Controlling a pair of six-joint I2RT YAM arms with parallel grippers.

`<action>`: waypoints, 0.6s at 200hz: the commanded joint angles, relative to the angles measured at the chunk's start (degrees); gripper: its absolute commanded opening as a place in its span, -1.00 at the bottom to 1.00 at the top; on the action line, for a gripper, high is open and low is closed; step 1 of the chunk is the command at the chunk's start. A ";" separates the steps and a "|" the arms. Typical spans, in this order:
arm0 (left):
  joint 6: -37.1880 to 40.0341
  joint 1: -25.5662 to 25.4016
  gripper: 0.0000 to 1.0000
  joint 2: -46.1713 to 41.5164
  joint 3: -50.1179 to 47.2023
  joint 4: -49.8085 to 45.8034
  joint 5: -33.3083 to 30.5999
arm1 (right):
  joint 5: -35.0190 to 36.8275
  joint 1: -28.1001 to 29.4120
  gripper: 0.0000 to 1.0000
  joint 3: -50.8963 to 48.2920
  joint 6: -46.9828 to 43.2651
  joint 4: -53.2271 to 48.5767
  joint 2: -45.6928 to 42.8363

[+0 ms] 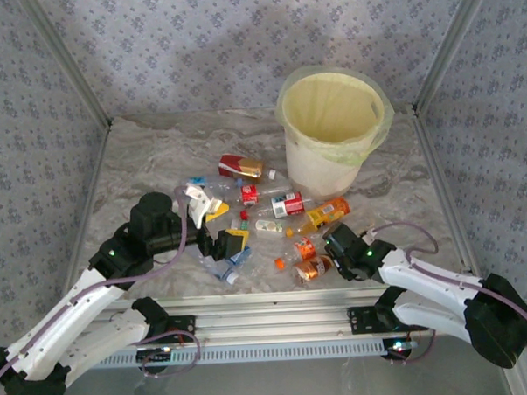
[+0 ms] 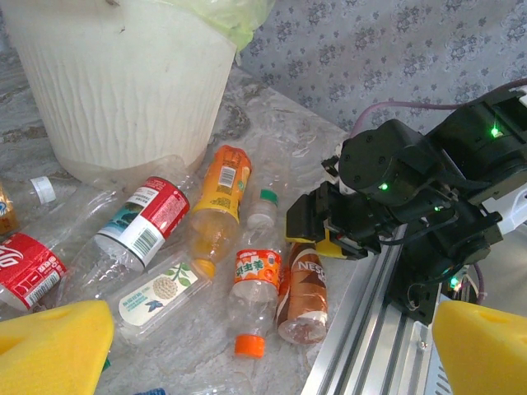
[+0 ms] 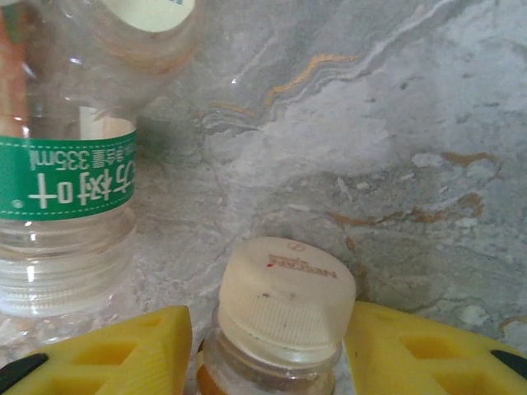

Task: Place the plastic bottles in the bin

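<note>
The right gripper [image 3: 268, 354] straddles the white-capped neck of the brown bottle [image 2: 302, 290], its 2 yellow pads [image 3: 123, 350] hugging it; real squeeze unclear, body cut off. The left gripper [image 1: 225, 227] gapes wide, empty, above plastic bottles [image 1: 273, 210] scattered before the bin [image 1: 319, 164].

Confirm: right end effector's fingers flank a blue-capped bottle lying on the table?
Wrong on the colour: the cap is cream-white, not blue, per the right wrist view. Otherwise right: the fingers of the right end effector flank that bottle lying on the table.

Marble table [image 1: 157, 158] under bottles [image 1: 286, 203], bin [image 1: 319, 164]
</note>
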 commanded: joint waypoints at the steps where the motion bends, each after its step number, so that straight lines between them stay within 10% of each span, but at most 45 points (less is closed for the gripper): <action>1: 0.44 -0.48 0.99 -0.67 -0.23 1.92 1.29 | 2.64 0.36 0.06 -0.82 1.90 0.84 0.47; 120: 0.44 -0.49 0.99 -0.63 -0.25 1.88 1.54 | 4.26 -1.43 -0.17 -0.34 1.09 -2.81 -1.36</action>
